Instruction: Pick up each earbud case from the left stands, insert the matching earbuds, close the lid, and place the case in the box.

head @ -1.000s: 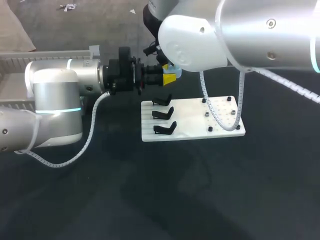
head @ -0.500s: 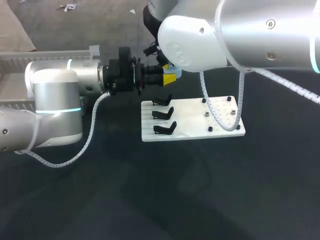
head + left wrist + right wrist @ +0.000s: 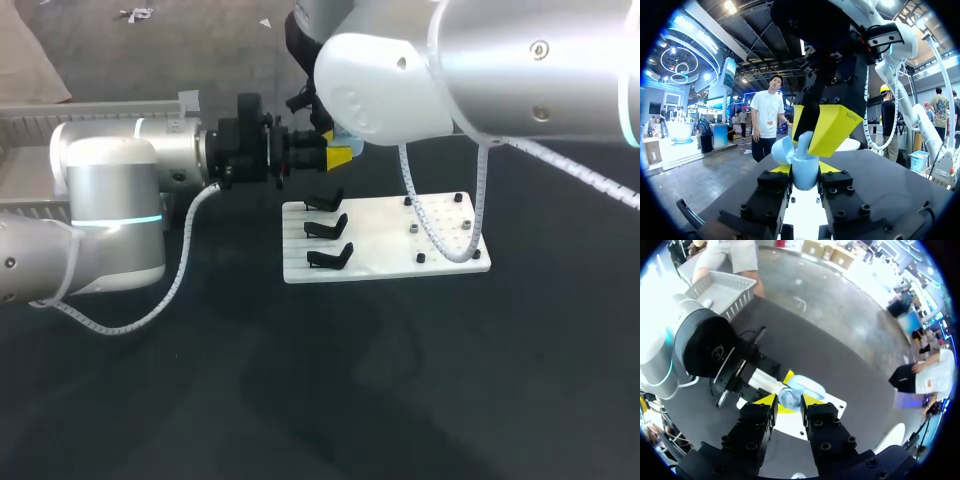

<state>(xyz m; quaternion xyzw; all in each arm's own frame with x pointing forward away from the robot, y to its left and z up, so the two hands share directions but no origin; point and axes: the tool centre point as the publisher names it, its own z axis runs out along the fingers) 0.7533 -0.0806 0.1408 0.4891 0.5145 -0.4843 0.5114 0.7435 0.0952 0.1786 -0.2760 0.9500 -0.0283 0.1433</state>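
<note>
A light blue earbud case (image 3: 805, 172) with its lid (image 3: 782, 150) swung open is held upright in my left gripper (image 3: 805, 170), which is shut on its body above the table's far middle (image 3: 336, 155). My right gripper (image 3: 789, 401) hangs straight over the case mouth (image 3: 789, 396), and its yellow fingers (image 3: 832, 125) stand apart on either side of a pale blue earbud (image 3: 804, 141) that pokes out of the case. Three black stands (image 3: 327, 227) on the white board (image 3: 390, 245) are bare.
A grey slatted box (image 3: 722, 287) sits at the table's far left edge (image 3: 30, 115), behind my left arm. Small pegs (image 3: 413, 229) dot the right half of the white board. My right arm's large white housing (image 3: 380, 85) overhangs the two grippers.
The right gripper's fingers have spread a little over the case. Both arms and the case stay where they were.
</note>
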